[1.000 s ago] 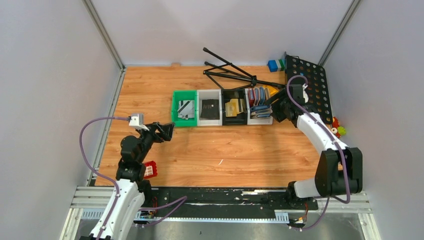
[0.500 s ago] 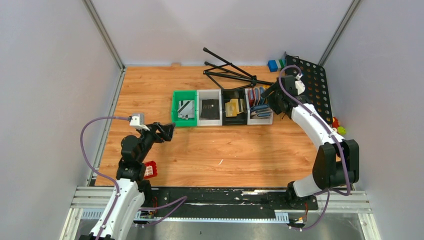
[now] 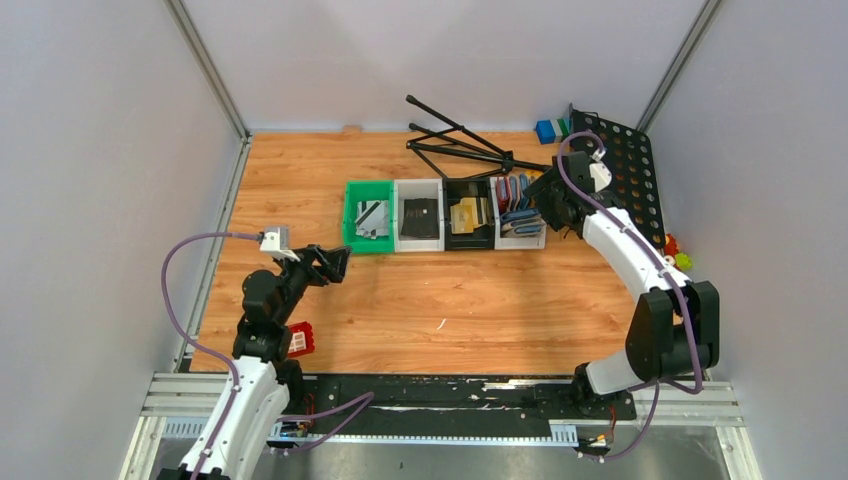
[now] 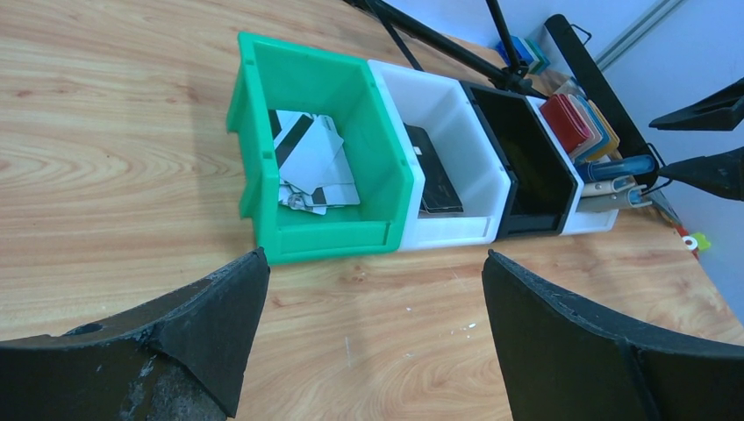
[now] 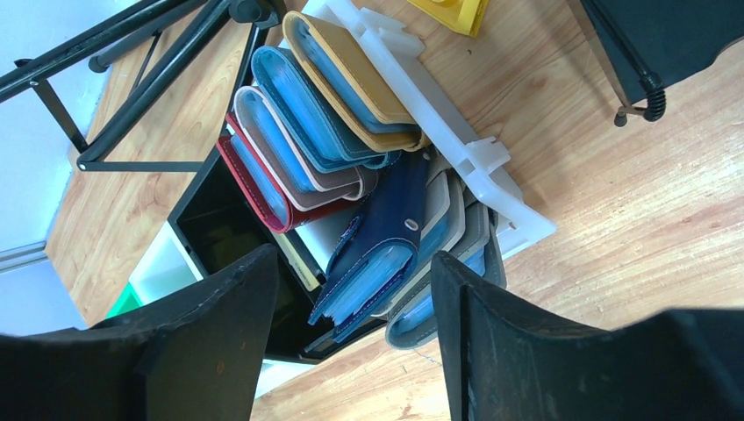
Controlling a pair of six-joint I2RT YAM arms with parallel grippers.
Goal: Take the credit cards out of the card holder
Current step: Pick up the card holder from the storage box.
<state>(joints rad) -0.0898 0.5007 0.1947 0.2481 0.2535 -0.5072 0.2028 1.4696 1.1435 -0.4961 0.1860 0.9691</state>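
Observation:
The navy-blue card holder lies shut with its clasp tab on top of grey holders in the white bin at the right end of the bin row. My right gripper is open and hovers just above it, one finger on each side, touching nothing; it also shows in the top view. Silver-grey striped credit cards lie in the green bin, dark cards in the white bin beside it, tan-gold cards in the black bin. My left gripper is open and empty over bare wood before the green bin.
Red, blue, grey and tan holders stand upright at the back of the right-end bin. A folded black tripod stand lies behind the bins, beside a black perforated panel. A red block sits by the left arm.
My right gripper has moved slightly up and back over the right-end bin, and is still moving slowly. The left arm has not moved.

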